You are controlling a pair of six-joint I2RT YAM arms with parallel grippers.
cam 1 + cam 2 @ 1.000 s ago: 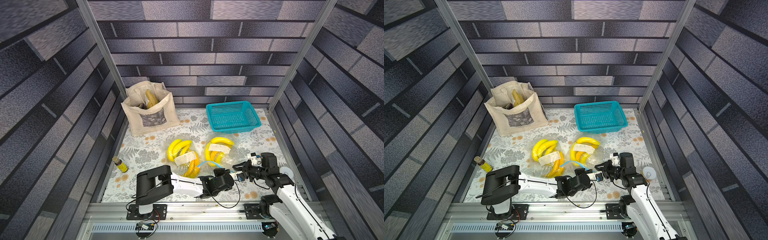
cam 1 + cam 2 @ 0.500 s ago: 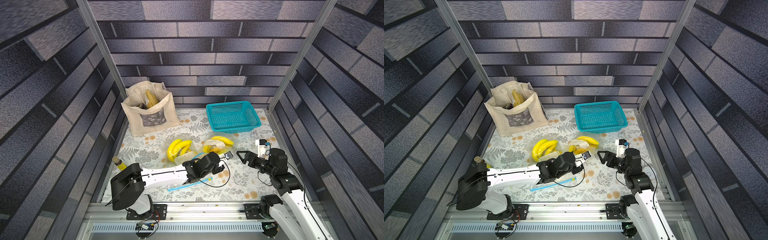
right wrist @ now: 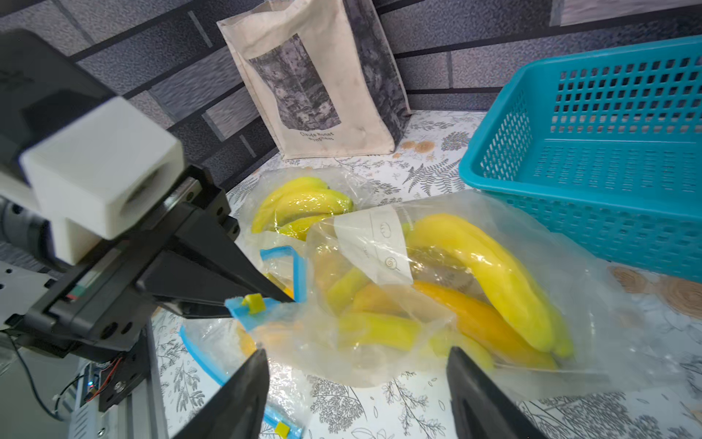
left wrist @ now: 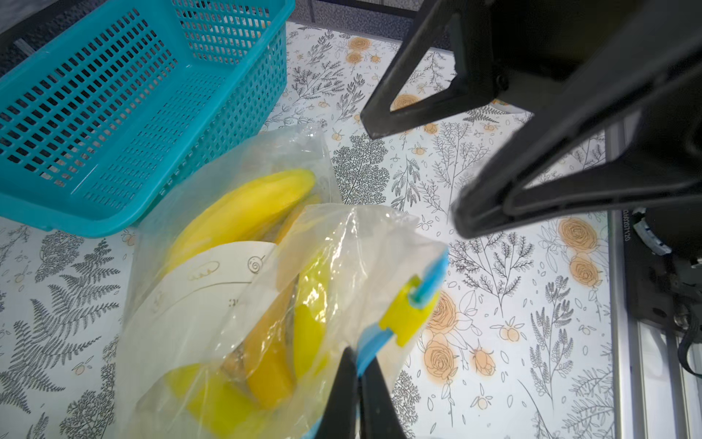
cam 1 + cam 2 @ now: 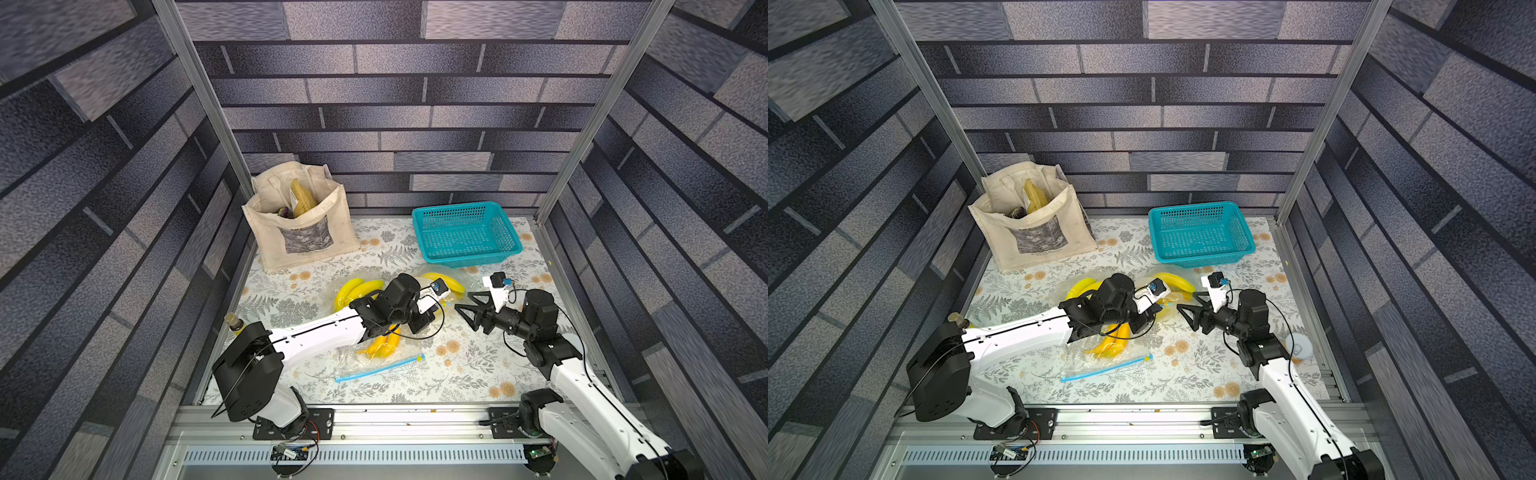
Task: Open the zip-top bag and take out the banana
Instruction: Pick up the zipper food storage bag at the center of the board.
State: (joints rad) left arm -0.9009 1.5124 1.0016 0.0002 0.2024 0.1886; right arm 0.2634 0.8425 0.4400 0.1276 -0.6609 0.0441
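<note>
Two robot arms meet over a flower-printed table [image 5: 415,386]. The left gripper [image 4: 358,365] has its jaws pinched tight on the blue zip strip [image 4: 433,271] of a clear bag [image 4: 342,243], just beside the yellow slider [image 4: 404,317], and holds that end up off the table. Inside the bag lie several yellow bananas [image 4: 243,211] and a white label [image 4: 205,281]. The bag's far end rests on the table just beside a teal basket [image 5: 473,258].

The right gripper [image 5: 462,301] faces the bag from the other side. Its jaws are spread wide with nothing between them, near the slider but not touching it. I cannot tell how far the zip is undone.

Under the left arm a second bag [image 5: 376,353] of bananas lies flat on the table. A third bunch [image 5: 353,289], also in plastic, sits just behind it. A cloth tote [image 5: 303,237] stands upright at the back left, with the basket at the back right.
</note>
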